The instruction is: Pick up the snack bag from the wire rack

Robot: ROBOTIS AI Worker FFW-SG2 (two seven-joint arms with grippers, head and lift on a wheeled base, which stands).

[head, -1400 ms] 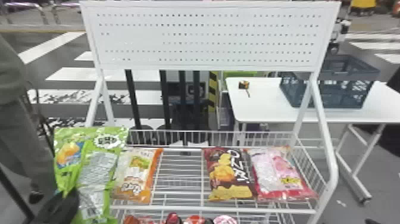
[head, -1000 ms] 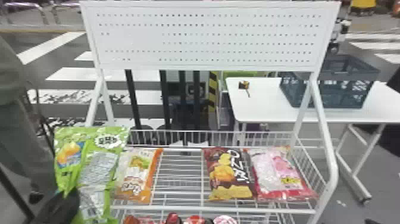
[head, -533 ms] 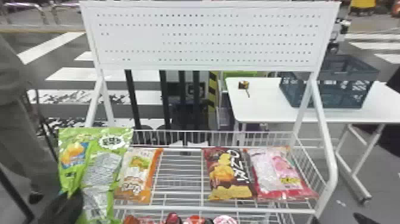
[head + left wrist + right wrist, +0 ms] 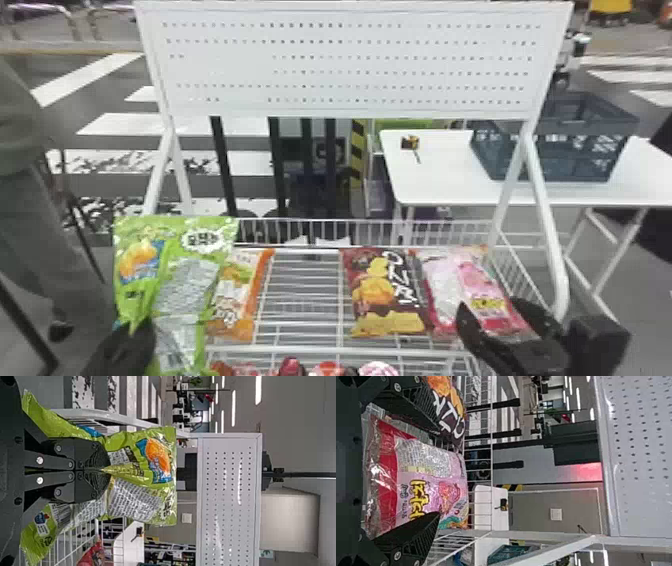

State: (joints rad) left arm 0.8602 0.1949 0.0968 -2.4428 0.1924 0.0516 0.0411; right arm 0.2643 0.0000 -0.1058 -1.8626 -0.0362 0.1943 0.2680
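So I'm standing here watching this robot, and the right gripper is what's worrying me. Its fingers are sitting wide apart around the pink snack bag, which is lying by the right edge of the wire rack. I'm guessing that's the next pick. If it's closing even slightly off line, the inner finger could be snagging the dark brown chip bag right beside it, while the outer one could be knocking the rack's side wires or that slanted right post. A shallow grip could also be tearing the slick film or letting it slide out.

Meanwhile the left gripper is pinching a fold of the green snack bag, which is hanging at the rack's left edge. Its loose sides are flaring out, so any quick swing could be dragging the orange-and-white bag behind it. Can't tell if those two are touching.

Behind the rack's back edge, in open view below the pegboard, is the white table, where a dark crate is sitting.
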